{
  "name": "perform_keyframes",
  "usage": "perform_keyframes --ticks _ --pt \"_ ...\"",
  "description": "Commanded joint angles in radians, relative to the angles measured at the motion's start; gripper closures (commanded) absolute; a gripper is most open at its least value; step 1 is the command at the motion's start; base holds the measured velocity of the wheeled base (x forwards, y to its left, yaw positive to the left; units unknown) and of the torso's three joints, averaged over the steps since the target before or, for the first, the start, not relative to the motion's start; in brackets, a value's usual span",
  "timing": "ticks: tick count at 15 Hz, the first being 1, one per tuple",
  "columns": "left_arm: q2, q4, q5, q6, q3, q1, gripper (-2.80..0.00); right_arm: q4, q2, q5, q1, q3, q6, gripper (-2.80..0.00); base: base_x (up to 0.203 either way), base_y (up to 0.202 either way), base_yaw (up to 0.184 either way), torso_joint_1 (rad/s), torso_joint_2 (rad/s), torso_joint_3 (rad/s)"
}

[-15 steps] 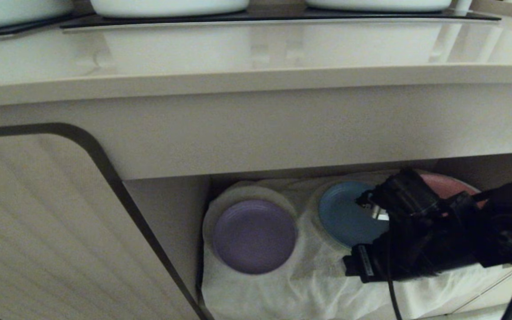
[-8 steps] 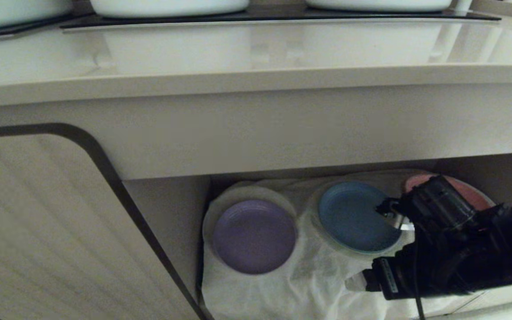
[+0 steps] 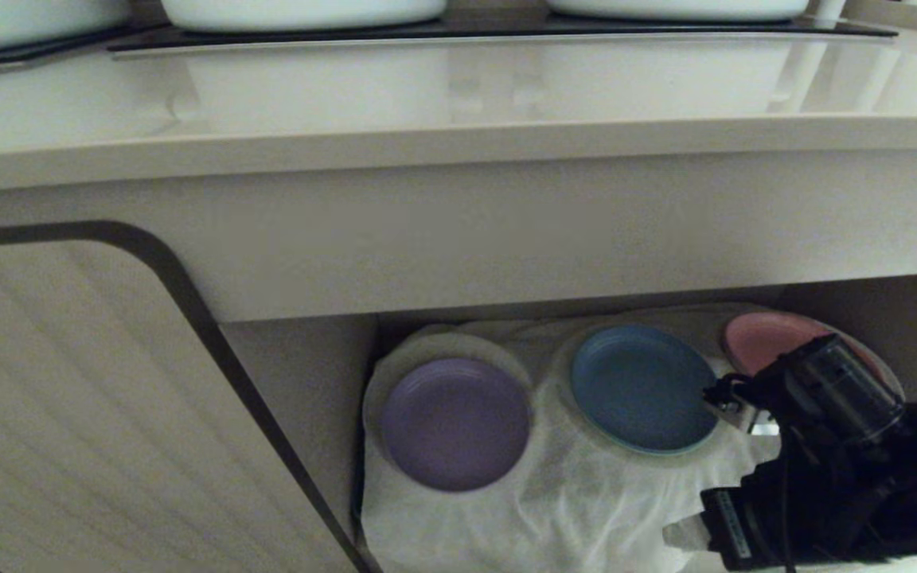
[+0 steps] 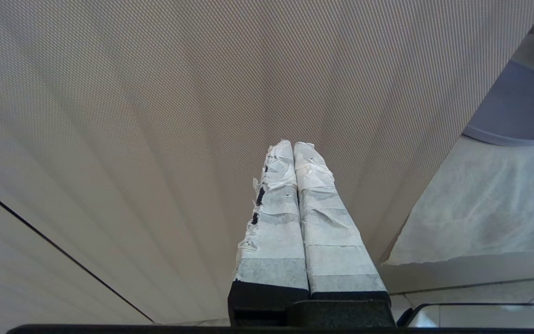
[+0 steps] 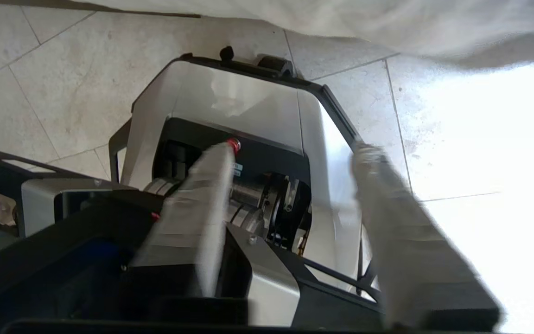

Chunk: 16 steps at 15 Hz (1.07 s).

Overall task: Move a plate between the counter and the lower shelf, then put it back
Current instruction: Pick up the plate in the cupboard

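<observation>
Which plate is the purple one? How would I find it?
Look under the long beige counter to the shadowy shelf covered by a wrinkly white cloth. Three small plates sit in a row there. The purple plate is leftmost, beside the blue plate; the pink plate is farthest right.

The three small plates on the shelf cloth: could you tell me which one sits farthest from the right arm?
The lilac plate, at the left end of the row beside the cabinet wall; the blue plate and pink plate sit closer.

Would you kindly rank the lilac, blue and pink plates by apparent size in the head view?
1. Lilac plate and blue plate: near equal in width, too close to rank.
2. Pink plate: looks smallest, but the right arm hides part of it, so its true extent is unsure.
</observation>
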<state>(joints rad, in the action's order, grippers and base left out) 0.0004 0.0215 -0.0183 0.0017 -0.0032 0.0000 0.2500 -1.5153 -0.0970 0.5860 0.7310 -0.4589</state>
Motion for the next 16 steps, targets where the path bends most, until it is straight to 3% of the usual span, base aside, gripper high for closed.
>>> perform_keyframes --ticks 1,12,16 --pt "0.000 0.000 0.000 0.000 0.000 0.000 0.00 0.004 0.018 0.000 0.000 -0.015 -0.003 0.00 0.000 0.000 0.000 0.000 0.00 0.000" --pt "0.000 0.000 0.000 0.000 0.000 0.000 0.00 0.006 0.073 0.071 -0.004 -0.103 0.017 0.00 0.000 0.000 0.000 0.000 0.00 0.000" --pt "0.000 0.000 0.000 0.000 0.000 0.000 0.00 0.005 0.086 0.082 -0.051 -0.117 0.019 0.00 0.000 0.000 0.000 0.000 0.00 0.000"
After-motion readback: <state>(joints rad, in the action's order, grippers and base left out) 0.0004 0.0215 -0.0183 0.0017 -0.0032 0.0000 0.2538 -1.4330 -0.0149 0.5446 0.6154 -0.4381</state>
